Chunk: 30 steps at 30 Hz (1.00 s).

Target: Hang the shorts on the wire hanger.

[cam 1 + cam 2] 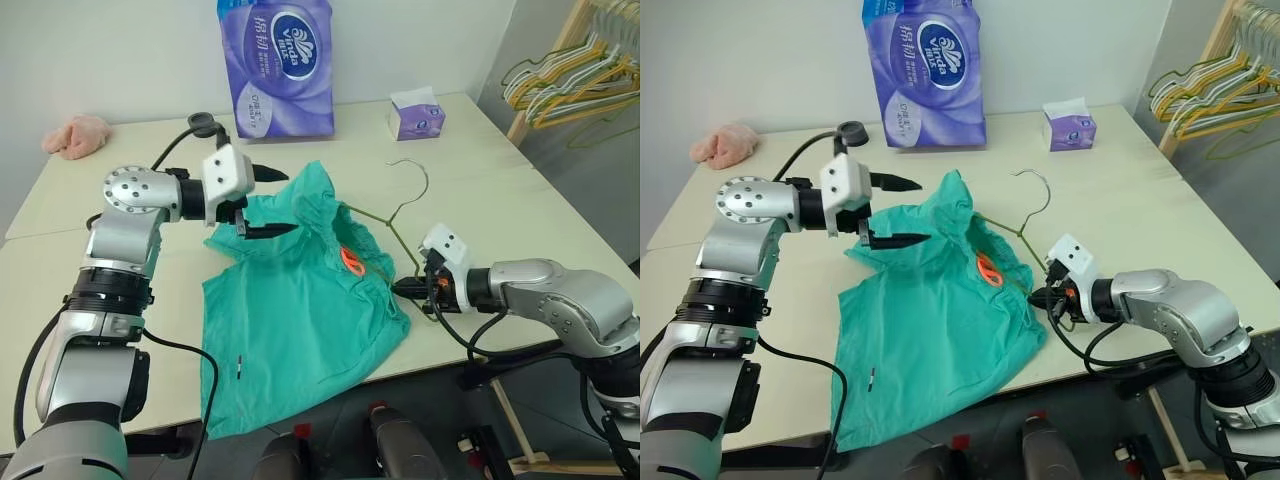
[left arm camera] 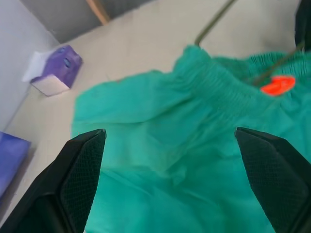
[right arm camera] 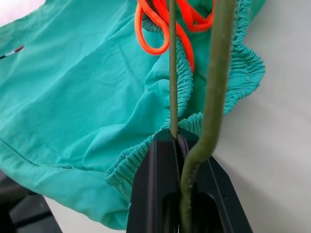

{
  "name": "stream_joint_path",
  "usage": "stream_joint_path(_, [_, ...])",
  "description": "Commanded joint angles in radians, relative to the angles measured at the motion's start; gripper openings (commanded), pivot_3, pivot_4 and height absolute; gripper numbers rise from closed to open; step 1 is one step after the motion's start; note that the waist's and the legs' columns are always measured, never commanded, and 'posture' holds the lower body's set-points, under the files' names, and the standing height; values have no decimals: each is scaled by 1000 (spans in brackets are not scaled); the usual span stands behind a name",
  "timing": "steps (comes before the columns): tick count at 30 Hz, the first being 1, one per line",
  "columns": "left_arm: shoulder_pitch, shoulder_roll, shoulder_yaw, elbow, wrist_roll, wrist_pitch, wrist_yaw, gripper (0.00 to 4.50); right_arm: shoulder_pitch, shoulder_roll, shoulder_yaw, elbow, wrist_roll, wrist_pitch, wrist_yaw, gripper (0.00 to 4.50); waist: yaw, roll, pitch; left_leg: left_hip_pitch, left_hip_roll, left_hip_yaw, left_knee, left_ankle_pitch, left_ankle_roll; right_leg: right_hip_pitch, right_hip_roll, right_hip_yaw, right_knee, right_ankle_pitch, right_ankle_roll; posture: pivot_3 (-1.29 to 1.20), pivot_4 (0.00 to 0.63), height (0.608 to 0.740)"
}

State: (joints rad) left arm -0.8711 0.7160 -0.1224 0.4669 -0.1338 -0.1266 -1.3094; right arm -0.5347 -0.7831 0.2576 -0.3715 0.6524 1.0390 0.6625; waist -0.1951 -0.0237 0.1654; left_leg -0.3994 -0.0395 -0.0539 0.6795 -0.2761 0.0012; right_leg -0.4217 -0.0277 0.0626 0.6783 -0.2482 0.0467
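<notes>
The teal shorts point(image 1: 300, 310) lie crumpled mid-table, their lower part hanging over the front edge. An orange cord loop point(image 1: 350, 260) lies at the gathered waistband. The wire hanger point(image 1: 393, 228) runs into the waistband, its hook pointing to the far side. My right gripper point(image 1: 400, 290) is shut on the hanger's wire at its near right corner, beside the waistband point(image 3: 194, 121). My left gripper point(image 1: 288, 202) hovers open just over the shorts' far left part, with nothing between its fingers point(image 2: 82, 170).
A purple tissue pack point(image 1: 275, 65) and a small tissue box point(image 1: 416, 115) stand at the back of the table point(image 1: 480, 200). A pink cloth lump point(image 1: 77, 135) lies far left. A wooden rack of hangers point(image 1: 570, 75) stands off to the right.
</notes>
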Motion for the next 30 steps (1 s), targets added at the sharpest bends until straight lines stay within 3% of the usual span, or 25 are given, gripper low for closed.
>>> stream_joint_path(1, [-42, -15, -17, 11, 16, -75, -35, 4477, -27, -21, 11, -59, -47, -51, 51, 0, 0, 0, 0, 0, 0, 0, 0, 0, 0, 0, 0, 0, 0, 0, 0, -251, 104, 740])
stream_joint_path(7, [-67, -75, -18, 60, 24, -128, -18, 4477, -21, -41, 40, -93, -121, -91, 97, 0, -2, 0, 0, 0, 0, 0, 0, 0, 0, 0, 0, 0, 0, 0, 0, -263, 105, 740])
stream_joint_path(18, [-19, -47, -94, 102, 134, -251, -61, 4477, -14, -44, 32, -127, -179, -128, 166, 0, -11, 0, 0, 0, 0, 0, 0, 0, 0, 0, 0, 0, 0, 0, 0, -266, 105, 740])
stream_joint_path(21, [-15, -53, -99, 111, 142, -262, -56, 3889, -17, -40, 27, -140, -179, -138, 179, 0, -11, 0, 0, 0, 0, 0, 0, 0, 0, 0, 0, 0, 0, 0, 0, -268, 106, 740])
stream_joint_path(30, [5, -76, -96, 78, 108, -221, -66, 1103, -17, -51, 50, -169, -228, -180, 213, 0, -13, 0, 0, 0, 0, 0, 0, 0, 0, 0, -1, 0, 0, 0, 0, -267, 109, 740])
